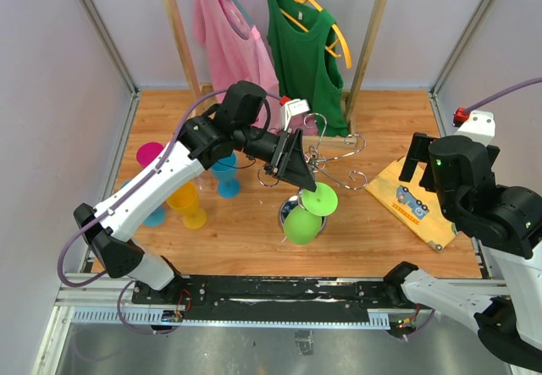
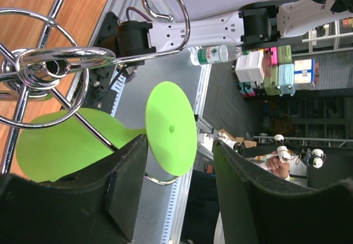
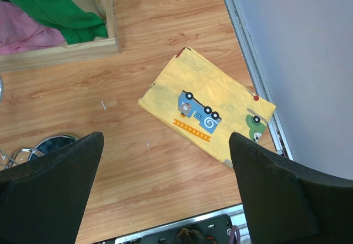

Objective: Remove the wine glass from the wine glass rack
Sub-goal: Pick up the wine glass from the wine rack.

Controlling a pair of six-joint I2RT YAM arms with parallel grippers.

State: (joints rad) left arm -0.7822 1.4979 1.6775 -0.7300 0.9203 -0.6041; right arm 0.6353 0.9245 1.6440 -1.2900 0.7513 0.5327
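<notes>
- Your wine glass (image 1: 301,224), lime green, hangs bowl-down on the near side of the wine glass rack (image 2: 60,54), its round foot caught in a chrome hook.
- Your left gripper (image 2: 179,142) sits at the rack with its fingers apart; the foot shows between them, unclamped.
- Your right gripper (image 3: 164,145) is spread wide, well right of the rack, above a yellow cloth (image 3: 207,112).

1. The wine glass rack (image 2: 66,57) is seen as polished chrome wire, mirror-glossy.
2. The wine glass (image 2: 171,128) on the rack appears as smooth lime-green plastic, barely shiny.
3. Under the rack, the table (image 3: 165,45) is shown as smooth wood grain.
4. Right of the rack, a printed yellow cloth (image 3: 207,112) is seen, matt.
</notes>
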